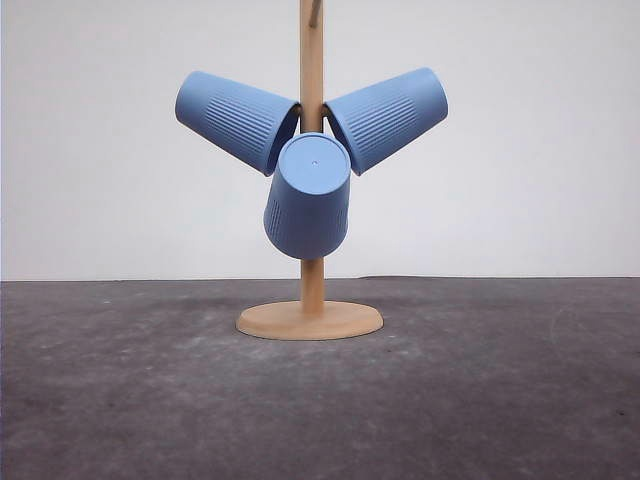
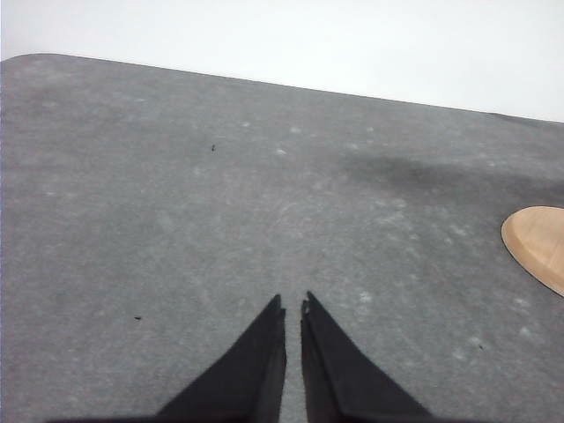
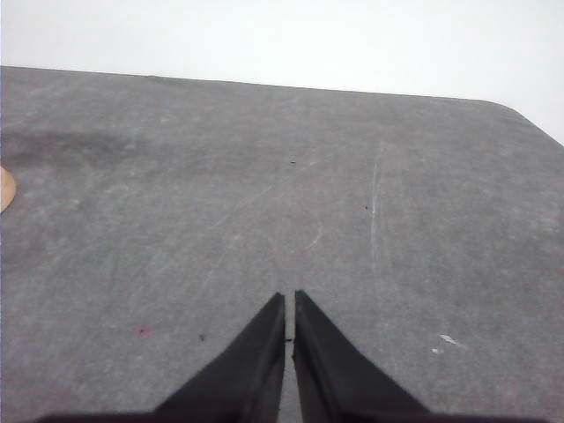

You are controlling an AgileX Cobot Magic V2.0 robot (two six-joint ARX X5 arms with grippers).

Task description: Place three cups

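Note:
Three blue ribbed cups hang on a wooden stand in the front view. One cup (image 1: 237, 119) tilts up to the left, another (image 1: 388, 117) tilts up to the right, and the third (image 1: 309, 196) points its flat base toward the camera. The stand's pole (image 1: 312, 60) rises from a round wooden base (image 1: 310, 320). My left gripper (image 2: 293, 304) is shut with nothing in it, hovering over bare table. My right gripper (image 3: 289, 300) is likewise shut and empty, above bare table.
The dark grey table (image 1: 120, 400) stretches wide around the stand. An edge of the stand's base (image 2: 538, 247) shows in the left wrist view, and a sliver of that base (image 3: 4, 189) in the right wrist view. A plain white wall stands behind.

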